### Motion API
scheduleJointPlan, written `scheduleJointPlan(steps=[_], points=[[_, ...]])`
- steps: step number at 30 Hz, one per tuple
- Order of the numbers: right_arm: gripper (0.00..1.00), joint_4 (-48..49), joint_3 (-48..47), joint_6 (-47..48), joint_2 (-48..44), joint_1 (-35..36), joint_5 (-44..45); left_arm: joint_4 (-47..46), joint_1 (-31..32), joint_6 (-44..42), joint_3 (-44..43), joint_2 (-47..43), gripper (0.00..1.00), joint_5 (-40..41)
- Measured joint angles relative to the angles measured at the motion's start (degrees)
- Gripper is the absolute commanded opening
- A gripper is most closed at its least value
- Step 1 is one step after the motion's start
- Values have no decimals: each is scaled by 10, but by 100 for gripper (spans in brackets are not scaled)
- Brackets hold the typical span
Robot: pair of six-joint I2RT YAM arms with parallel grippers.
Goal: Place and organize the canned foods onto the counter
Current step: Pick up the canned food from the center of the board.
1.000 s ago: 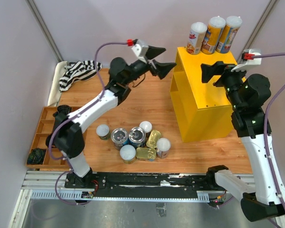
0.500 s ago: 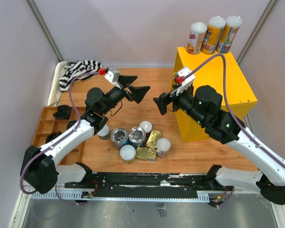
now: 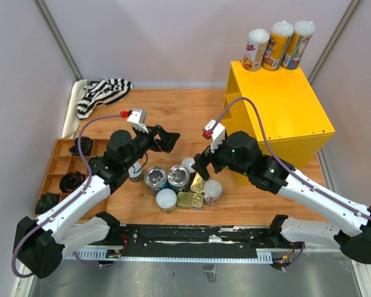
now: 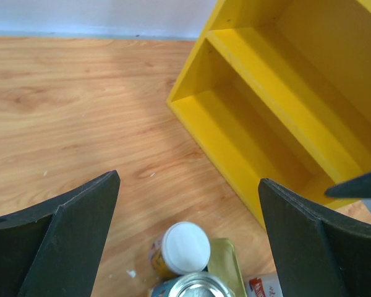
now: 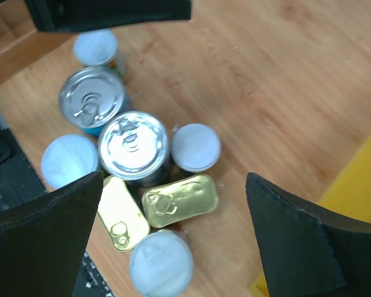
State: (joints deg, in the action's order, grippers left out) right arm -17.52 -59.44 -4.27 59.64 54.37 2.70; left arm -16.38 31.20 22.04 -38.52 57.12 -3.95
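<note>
Wooden desk [image 3: 173,111] carries huddled cans [image 3: 178,178]. Left tool [image 3: 164,140] and right tool [image 3: 199,166] both gape empty; tight packing risks toppling neighbours.

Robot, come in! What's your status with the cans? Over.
Left gripper open, right gripper open, both empty. Three tubes atop counter, eight cans bunched on table. Grippers close together.

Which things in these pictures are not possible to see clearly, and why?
Top external: the right tool covers part of the can cluster.
Right wrist: only lids show from above; the labels are hidden.
Left wrist: the silver-topped can is cut off by the bottom edge.
Top external: the dark lumps in the wooden tray are too small to identify.
</note>
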Motion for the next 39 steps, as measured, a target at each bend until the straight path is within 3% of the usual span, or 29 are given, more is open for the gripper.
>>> scheduleJointPlan(steps=[11, 23, 31, 39], points=[[98, 58, 27, -15, 135, 49, -125, 103, -88, 42, 72, -32, 100, 7], [98, 82, 7, -28, 246, 49, -118, 87, -97, 63, 96, -15, 100, -33], [98, 87, -6, -30, 259, 49, -99, 75, -105, 65, 104, -5, 100, -50], [98, 94, 2, -18, 172, 49, -90, 66, -110, 68, 104, -4, 100, -63]])
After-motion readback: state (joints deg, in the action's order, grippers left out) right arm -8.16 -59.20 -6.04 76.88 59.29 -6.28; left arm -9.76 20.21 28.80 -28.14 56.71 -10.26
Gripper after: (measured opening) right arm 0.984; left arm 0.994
